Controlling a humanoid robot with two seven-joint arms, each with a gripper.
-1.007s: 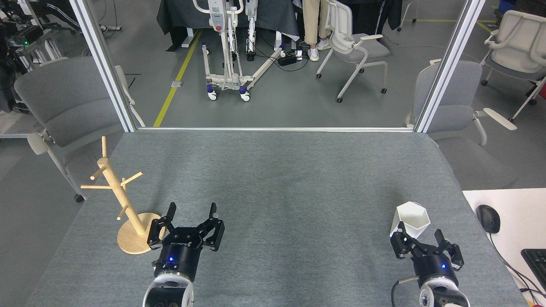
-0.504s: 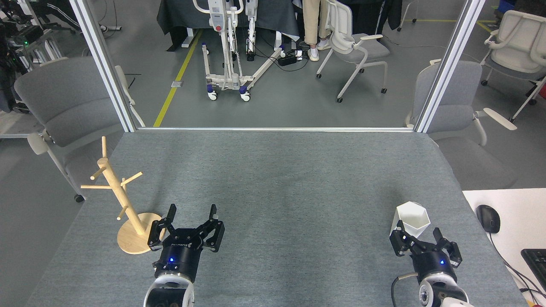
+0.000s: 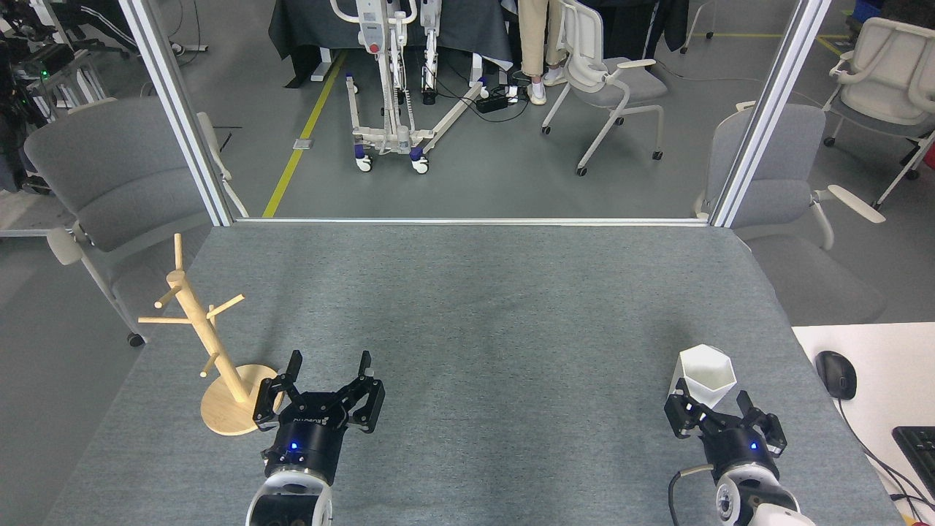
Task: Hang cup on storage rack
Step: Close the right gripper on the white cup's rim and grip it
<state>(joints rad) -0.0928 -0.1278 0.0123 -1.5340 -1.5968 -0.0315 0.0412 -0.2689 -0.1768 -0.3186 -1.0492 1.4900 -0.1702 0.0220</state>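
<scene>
The right hand sits low at the near right of the worktop, its two dark fingers spread apart with nothing between them. Just beyond its fingertips stands the cup, a white faceted cup with a hexagonal rim, upright on the grey surface with its mouth up; the left finger of this hand overlaps the cup's near lower edge in the view, and I cannot tell whether it touches.

The left hand is at the near left, also spread wide and empty, fingers pointing away from the robot. Its left finger is well above the worktop, overlapping in the view the round base of the storage rack, a light wooden mug tree whose slim post leans toward the left in this view, with several bare pegs angled outward. The rack stands near the left edge of the worktop, well apart from the cup on the far right side.

To the right of the worktop is a white desk carrying a black mouse and the corner of a keyboard. Beyond the worktop are grey office chairs and a wheeled frame on the grey floor.
</scene>
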